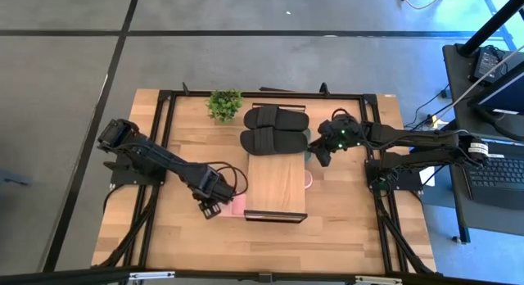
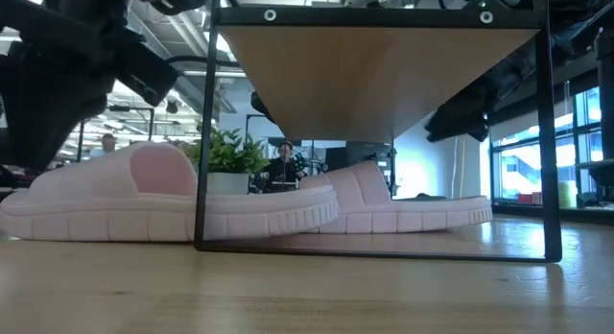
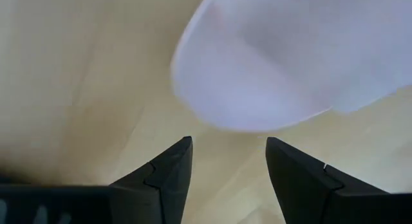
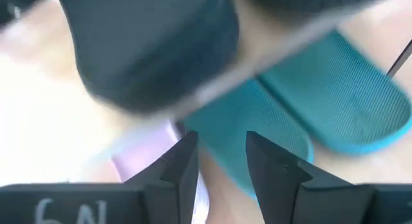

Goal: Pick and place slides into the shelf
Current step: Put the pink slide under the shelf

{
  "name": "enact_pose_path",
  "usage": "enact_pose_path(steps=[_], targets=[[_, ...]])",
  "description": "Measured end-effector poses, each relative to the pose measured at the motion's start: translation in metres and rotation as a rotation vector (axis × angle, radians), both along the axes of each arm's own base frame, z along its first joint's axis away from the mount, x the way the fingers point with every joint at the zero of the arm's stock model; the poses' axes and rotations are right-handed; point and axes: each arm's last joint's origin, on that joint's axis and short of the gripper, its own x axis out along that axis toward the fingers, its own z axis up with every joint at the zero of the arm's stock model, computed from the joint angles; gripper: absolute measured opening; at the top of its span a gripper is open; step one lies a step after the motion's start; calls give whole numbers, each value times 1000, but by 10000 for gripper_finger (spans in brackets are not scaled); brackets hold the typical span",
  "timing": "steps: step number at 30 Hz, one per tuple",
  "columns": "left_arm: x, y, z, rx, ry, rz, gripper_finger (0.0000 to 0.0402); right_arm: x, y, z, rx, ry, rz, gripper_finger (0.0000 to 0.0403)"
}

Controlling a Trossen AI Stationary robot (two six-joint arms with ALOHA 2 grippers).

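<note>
The shelf [image 1: 277, 187] stands mid-table on its dark frame. Two pale pink slides lie flat on their soles and reach under it: one [image 1: 238, 205] [image 2: 144, 195] sticks out at its left side, the other [image 1: 309, 180] [image 2: 403, 204] at its right. My left gripper [image 1: 211, 208] [image 3: 228, 159] hangs open, pointing down, just left of the first pink slide [image 3: 283, 63] and clear of it. A black pair [image 1: 274, 129] [image 4: 154, 44] lies on top of the shelf, with green slides [image 4: 322, 95] beside it. My right gripper [image 1: 322, 154] [image 4: 222, 153] hovers open above the green slides, slanting down.
A small potted plant [image 1: 224, 103] stands at the far edge, left of the black pair. The shelf's thin frame legs [image 2: 203, 132] rise beside the pink slides. Bare wood [image 1: 180, 236] lies near the front left. A laptop and gear [image 1: 499, 170] sit off the table's right side.
</note>
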Motion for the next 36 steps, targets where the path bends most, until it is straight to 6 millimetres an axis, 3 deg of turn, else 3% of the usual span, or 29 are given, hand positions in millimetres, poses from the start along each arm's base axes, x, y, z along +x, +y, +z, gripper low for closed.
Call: enact_pose_path(steps=[6,12,20,29,36], targets=[[-12,4,8,48,114,-23,189,-18,10,-17,129,233,138,130],[-14,4,8,56,116,-78,189,-31,22,-25,235,384,215,130],[-21,2,1,76,141,-101,189,-11,37,-30,153,347,306,130],[-37,-3,-17,96,189,-120,189,7,42,-55,143,419,361,130],[-29,-7,-25,56,73,-100,189,19,41,-69,137,419,367,130]])
